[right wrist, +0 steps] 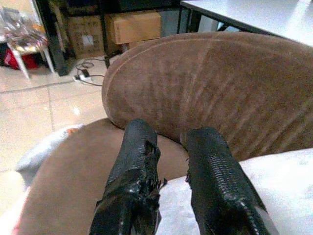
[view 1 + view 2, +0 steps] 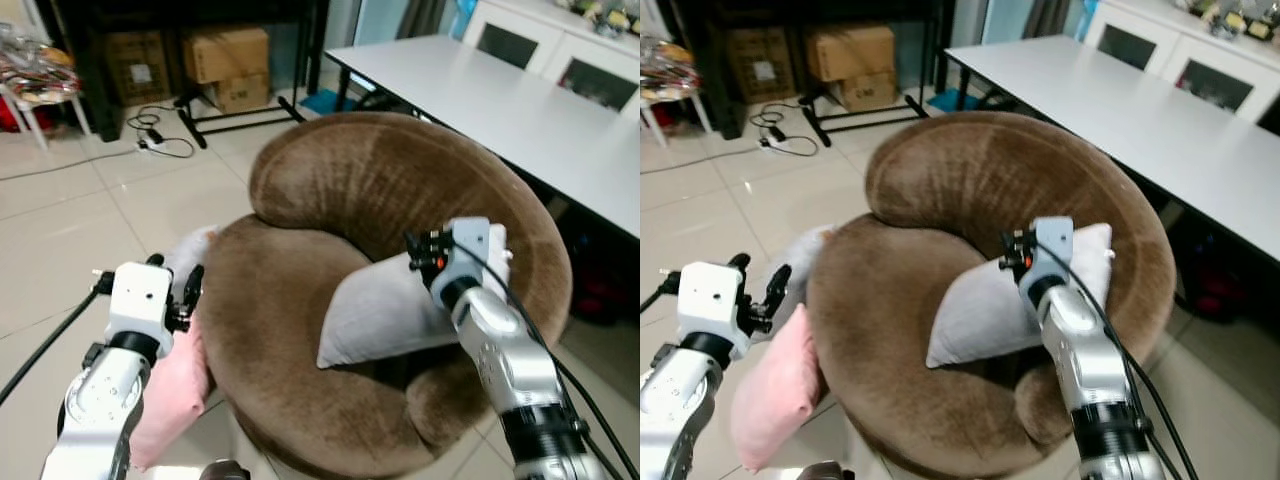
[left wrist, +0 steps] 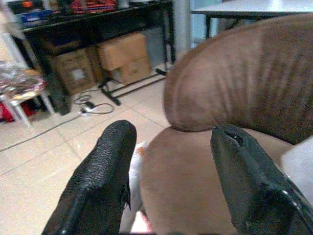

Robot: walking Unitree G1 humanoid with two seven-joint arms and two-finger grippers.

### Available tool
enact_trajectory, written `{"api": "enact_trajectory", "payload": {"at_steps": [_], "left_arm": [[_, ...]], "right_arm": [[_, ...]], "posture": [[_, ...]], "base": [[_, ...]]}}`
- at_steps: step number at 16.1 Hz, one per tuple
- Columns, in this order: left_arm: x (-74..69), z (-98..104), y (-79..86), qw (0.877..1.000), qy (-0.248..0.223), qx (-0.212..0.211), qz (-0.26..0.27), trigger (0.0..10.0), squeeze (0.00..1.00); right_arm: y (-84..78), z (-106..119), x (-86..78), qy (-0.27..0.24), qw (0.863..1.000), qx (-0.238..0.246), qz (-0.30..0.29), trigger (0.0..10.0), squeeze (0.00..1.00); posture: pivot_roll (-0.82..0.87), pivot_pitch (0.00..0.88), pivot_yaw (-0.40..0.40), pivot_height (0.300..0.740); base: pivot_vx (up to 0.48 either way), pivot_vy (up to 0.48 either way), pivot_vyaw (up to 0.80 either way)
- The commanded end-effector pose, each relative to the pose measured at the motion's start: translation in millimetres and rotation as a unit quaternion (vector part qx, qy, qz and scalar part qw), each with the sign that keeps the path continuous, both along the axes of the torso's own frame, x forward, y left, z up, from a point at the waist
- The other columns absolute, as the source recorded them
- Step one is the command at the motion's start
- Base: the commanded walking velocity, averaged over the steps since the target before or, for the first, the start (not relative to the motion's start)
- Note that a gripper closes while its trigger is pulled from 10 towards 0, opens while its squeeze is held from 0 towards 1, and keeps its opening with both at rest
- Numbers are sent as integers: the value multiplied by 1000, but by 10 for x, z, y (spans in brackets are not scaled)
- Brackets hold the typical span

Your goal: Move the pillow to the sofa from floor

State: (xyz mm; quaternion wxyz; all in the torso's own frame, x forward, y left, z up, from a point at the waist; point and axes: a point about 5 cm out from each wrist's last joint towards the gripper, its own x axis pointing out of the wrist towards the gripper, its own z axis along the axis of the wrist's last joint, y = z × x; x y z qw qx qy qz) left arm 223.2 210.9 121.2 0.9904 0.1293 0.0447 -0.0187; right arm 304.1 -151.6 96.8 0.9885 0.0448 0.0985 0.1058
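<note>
Right gripper [image 1: 168, 171], fingers slightly apart and empty, hovers just above the pale grey pillow [image 2: 385, 310] lying on the round brown plush sofa [image 2: 300, 300]; left gripper [image 3: 168, 171] gapes empty at the sofa's left.

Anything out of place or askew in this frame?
Yes. A pink pillow is wedged upright between the brown sofa and the floor, with a grey one beside it. A white pillow lies tilted on the seat. Worn fingertips on the right gripper.
</note>
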Motion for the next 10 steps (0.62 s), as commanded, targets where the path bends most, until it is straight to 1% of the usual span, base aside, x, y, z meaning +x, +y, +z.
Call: {"api": "enact_trajectory", "payload": {"at_steps": [1,3,4,7,10], "left_arm": [[-5,43,-4,1000,-9,5,6,10000,0],[-15,43,14,1000,-10,8,13,10000,0],[-13,41,24,1000,-10,11,15,10000,0],[28,60,26,1000,-12,13,16,10000,0],[32,40,19,1000,-9,11,17,10000,0]], "right_arm": [[24,79,1,-11,1000,-2,0,10000,0],[134,123,-37,-4,1000,-3,22,10000,0],[161,140,-42,-2,999,-12,29,10000,0],[175,176,-40,-5,999,-19,29,10000,0],[156,169,-74,4,999,-28,25,10000,0]], "posture": [[76,0,-151,740],[83,0,-158,740],[83,0,-158,740],[68,0,-143,740],[58,0,-139,740]], "base": [[0,398,0],[0,399,0],[0,394,0],[0,396,0],[0,395,0]]}}
